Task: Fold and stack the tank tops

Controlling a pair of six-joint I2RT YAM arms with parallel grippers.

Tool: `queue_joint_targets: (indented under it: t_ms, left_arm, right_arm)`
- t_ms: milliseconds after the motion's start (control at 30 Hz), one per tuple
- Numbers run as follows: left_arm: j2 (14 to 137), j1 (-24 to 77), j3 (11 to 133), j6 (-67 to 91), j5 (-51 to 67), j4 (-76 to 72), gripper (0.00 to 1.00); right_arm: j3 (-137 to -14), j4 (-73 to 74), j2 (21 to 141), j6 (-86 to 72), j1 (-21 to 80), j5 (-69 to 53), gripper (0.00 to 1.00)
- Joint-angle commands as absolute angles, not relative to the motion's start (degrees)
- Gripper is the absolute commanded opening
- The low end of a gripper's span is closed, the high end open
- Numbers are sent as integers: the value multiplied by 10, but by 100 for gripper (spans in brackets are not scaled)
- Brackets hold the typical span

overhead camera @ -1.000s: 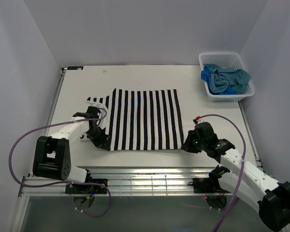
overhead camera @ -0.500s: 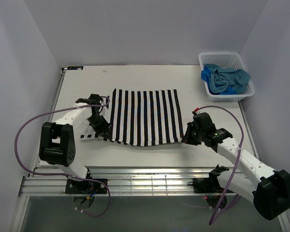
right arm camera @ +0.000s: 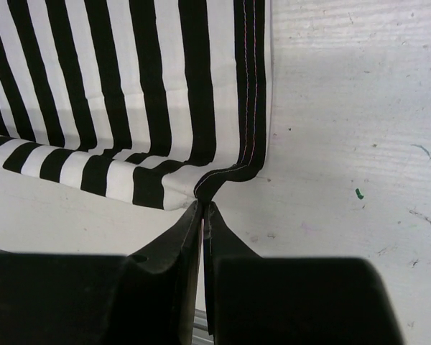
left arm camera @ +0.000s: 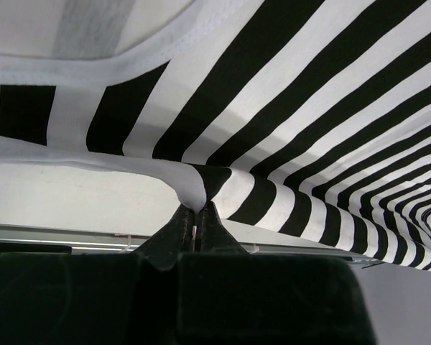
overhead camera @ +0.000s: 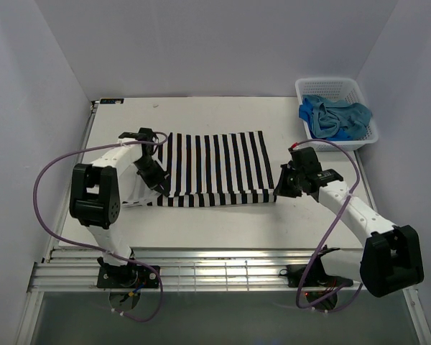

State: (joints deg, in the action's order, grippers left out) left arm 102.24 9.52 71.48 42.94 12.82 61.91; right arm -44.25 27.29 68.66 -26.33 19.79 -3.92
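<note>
The black-and-white striped tank top (overhead camera: 215, 169) lies mid-table with its near part lifted and folded back over the far part. My left gripper (overhead camera: 158, 184) is shut on its left near edge, pinching a fold of cloth (left arm camera: 197, 188). My right gripper (overhead camera: 280, 191) is shut on the right near corner, at the hem (right arm camera: 223, 180). The muted teal-blue top (overhead camera: 323, 121) and the bright royal blue top (overhead camera: 310, 110) lie bunched in the white basket (overhead camera: 336, 88) at the back right.
The white table (overhead camera: 223, 230) has grey walls on three sides and a metal rail (overhead camera: 215, 269) along its near edge. Purple cables loop beside both arms. A striped strap (overhead camera: 133, 203) trails on the table at the left.
Both grippers have moved away from the near edge toward the far side, carrying the striped top's near edge up and over the rest of the cloth. The top now looks shorter front to back.
</note>
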Motion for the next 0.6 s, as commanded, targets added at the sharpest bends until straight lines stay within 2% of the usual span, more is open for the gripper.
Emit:
queue_joint_targets:
  t_ms: [0, 567]
  left_arm:
    - [1035, 95, 756, 421, 120, 630, 0]
    - [1120, 93, 861, 403, 92, 656, 0]
  right_arm:
    - [-475, 272, 705, -234, 185, -50, 8]
    - [-519, 237, 778, -210, 160, -67, 8]
